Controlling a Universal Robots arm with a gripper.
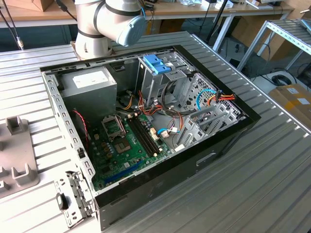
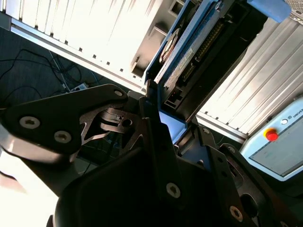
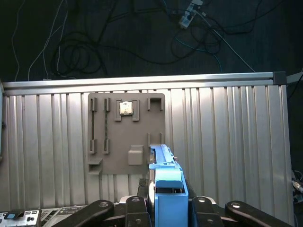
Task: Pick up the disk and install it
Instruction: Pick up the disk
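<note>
Currently: one disk point(image 3: 164, 163), one gripper point(image 3: 168, 208), jaws narrowed to disk's thickness, clamped on it; one open computer case point(image 1: 155, 187), centre of exterior view.

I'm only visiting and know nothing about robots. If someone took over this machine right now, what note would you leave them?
Gripper: shut on the disk, which it holds edge-on by its light-blue frame, as both wrist views show.
Disk: over the grey holder plate on the ribbed table. I cannot tell whether it is clear of the plate.
Done: the disk is grasped.
Left: installing it. The disk is not yet in the open computer case, where the drive cage stands under a blue latch.
</note>
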